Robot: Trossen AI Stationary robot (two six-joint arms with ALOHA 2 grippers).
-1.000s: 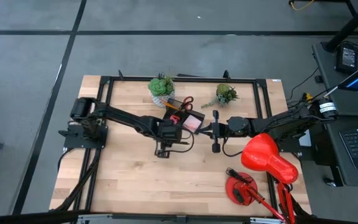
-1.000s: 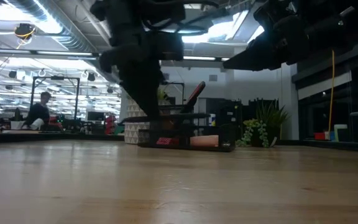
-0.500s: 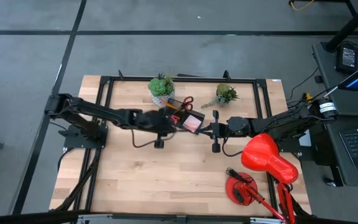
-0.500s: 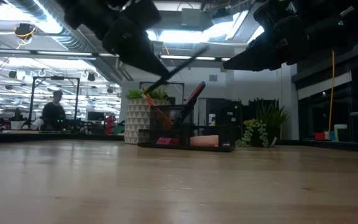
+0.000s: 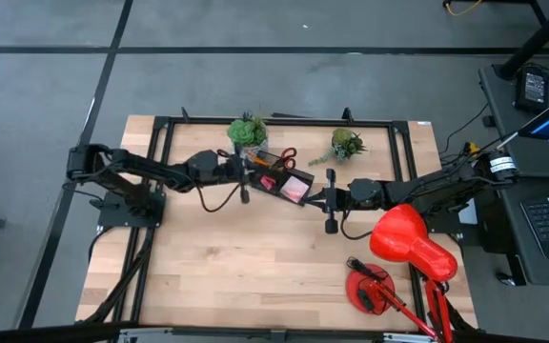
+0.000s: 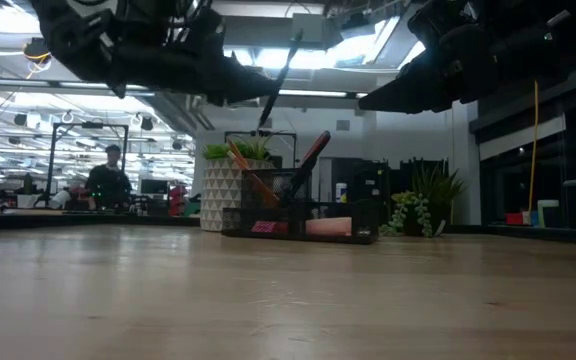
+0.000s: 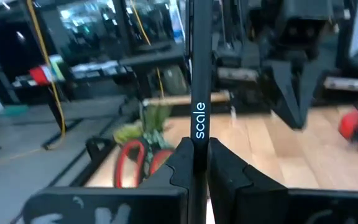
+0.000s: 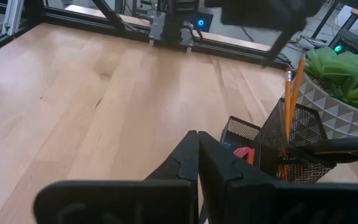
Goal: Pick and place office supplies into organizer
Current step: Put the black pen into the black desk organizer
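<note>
The black mesh organizer (image 5: 276, 177) stands at the table's far middle. It holds orange pencils (image 8: 291, 93), red-handled scissors (image 5: 287, 155) and a pink sticky-note pad (image 5: 296, 188) in its low tray. My left gripper (image 5: 244, 171) is just left of the organizer, high above the table, and is shut on a black pen (image 6: 280, 82) printed "scale" (image 7: 199, 121). My right gripper (image 5: 311, 197) hovers shut and empty just right of the organizer, which also shows in the right wrist view (image 8: 278, 149). My left gripper pinches the pen's barrel (image 7: 198, 142) between its two fingers, just below the printed word. The fingers come roughly level from the table's left and lie across the pen. The pen stands steeply, lifted clear of the table, its lower tip (image 6: 262, 127) above the organizer.
Two green plants, one in a white pot (image 5: 248, 133) (image 5: 346, 145), stand behind the organizer. A red desk lamp (image 5: 408, 243) stands at the near right. A black frame (image 5: 160, 133) runs round the table. A person (image 6: 108, 185) is far off in the room.
My left gripper has risen and gone toward the table's far edge, from the near side of the organizer to its left. The pen it holds has come up with it and tipped from nearly level to nearly upright. My right gripper has kept still.
</note>
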